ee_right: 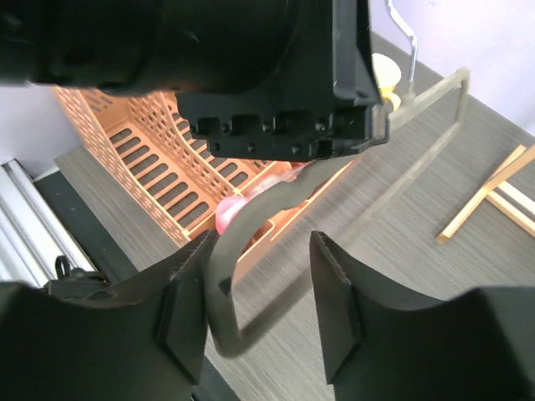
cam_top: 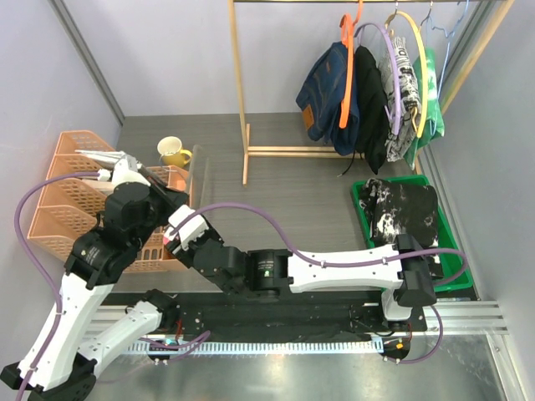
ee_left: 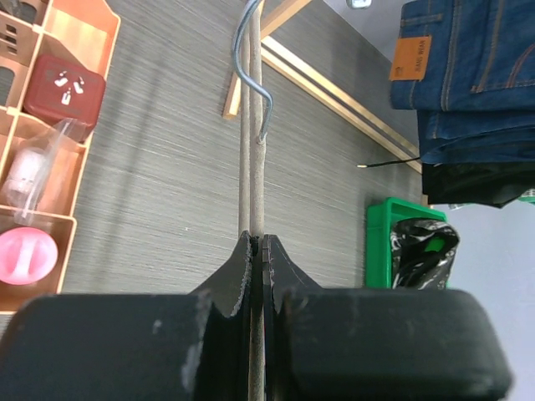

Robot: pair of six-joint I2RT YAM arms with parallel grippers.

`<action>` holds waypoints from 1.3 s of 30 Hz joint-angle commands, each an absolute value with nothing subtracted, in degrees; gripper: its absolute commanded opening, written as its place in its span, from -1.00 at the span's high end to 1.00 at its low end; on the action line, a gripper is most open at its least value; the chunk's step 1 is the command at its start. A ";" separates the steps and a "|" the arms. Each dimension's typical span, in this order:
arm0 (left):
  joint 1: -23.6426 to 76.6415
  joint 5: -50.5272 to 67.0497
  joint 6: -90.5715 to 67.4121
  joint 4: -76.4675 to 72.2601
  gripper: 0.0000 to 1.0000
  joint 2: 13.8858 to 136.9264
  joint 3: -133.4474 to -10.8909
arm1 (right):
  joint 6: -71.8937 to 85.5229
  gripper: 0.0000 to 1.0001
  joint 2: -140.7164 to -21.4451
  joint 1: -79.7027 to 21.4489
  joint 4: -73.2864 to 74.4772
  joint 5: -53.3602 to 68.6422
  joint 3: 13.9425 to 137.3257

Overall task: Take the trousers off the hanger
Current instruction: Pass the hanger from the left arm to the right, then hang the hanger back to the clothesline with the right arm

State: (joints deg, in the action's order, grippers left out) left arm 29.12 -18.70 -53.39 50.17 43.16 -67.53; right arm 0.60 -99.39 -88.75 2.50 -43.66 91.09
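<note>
Top view: left gripper [cam_top: 119, 169] sits over the orange slotted plastic basket [cam_top: 58, 196] at the table's left, and the right arm reaches across so the right gripper [cam_top: 177, 227] is just beside it. The beige translucent plastic hanger [cam_top: 198, 171] is faint here, near the yellow mug [cam_top: 173, 152]. Four trousers hang on the wooden rack [cam_top: 244, 109]: navy denim trousers [cam_top: 326, 96], plain black trousers [cam_top: 369, 104], white newspaper-print trousers [cam_top: 403, 92] and green-and-white mottled trousers [cam_top: 428, 113]. The black-and-white marbled trousers [cam_top: 401, 209] lie in the green plastic bin [cam_top: 361, 194], off any hanger. Left wrist: left gripper [ee_left: 257, 242] fingers are pressed together on the bare hanger [ee_left: 253, 184], seen edge-on with its metal hook [ee_left: 251, 50] at the far end. The basket [ee_left: 84, 50] is on the left. The denim [ee_left: 468, 75], the black pair [ee_left: 476, 180] and the bin [ee_left: 380, 242] with the marbled pair [ee_left: 422, 251] are on the right. Right wrist: right gripper [ee_right: 259, 251] fingers are apart and straddle the hanger's [ee_right: 376, 207] curved end. The bend is against the left finger and clear of the right one, so no grip. The left gripper's [ee_right: 276, 109] black body is just above, with the basket [ee_right: 150, 142] behind.
</note>
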 commanded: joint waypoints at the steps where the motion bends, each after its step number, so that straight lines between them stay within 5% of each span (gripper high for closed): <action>1: 28.92 -17.23 -54.49 48.78 1.00 42.19 -69.87 | 2.28 0.10 -99.75 -88.16 1.58 -42.54 93.69; 10: 28.92 -12.75 -52.56 45.62 1.00 42.27 -69.00 | 7.37 0.98 -98.88 -87.80 1.76 -40.25 93.34; 12: 28.83 -10.21 -50.81 45.09 0.99 42.62 -69.17 | 8.43 0.98 -98.53 -87.80 2.81 -40.60 93.25; 15: 28.83 -8.62 -49.93 46.14 0.50 42.80 -70.22 | 9.93 0.98 -96.60 -87.80 4.04 -41.22 91.59; 16: 28.83 -8.09 -49.23 46.84 0.17 42.72 -70.66 | 10.28 0.98 -95.81 -87.80 4.48 -41.48 90.80; 19: 28.83 -5.90 -46.95 49.20 -0.22 41.58 -72.06 | 11.51 0.98 -90.29 -87.80 6.67 -41.14 87.37; 22: 28.83 -2.31 -45.01 51.49 -0.37 40.61 -73.99 | 12.04 0.98 -85.54 -87.72 8.26 -38.51 80.62; 29: 28.83 14.38 -41.84 48.16 -0.50 40.33 -76.37 | 13.88 0.98 -70.42 -85.88 15.62 -27.61 71.03; 39: 29.53 18.90 -48.95 59.49 -0.43 49.47 -81.56 | 15.47 0.98 -58.10 -85.52 20.30 -27.33 63.46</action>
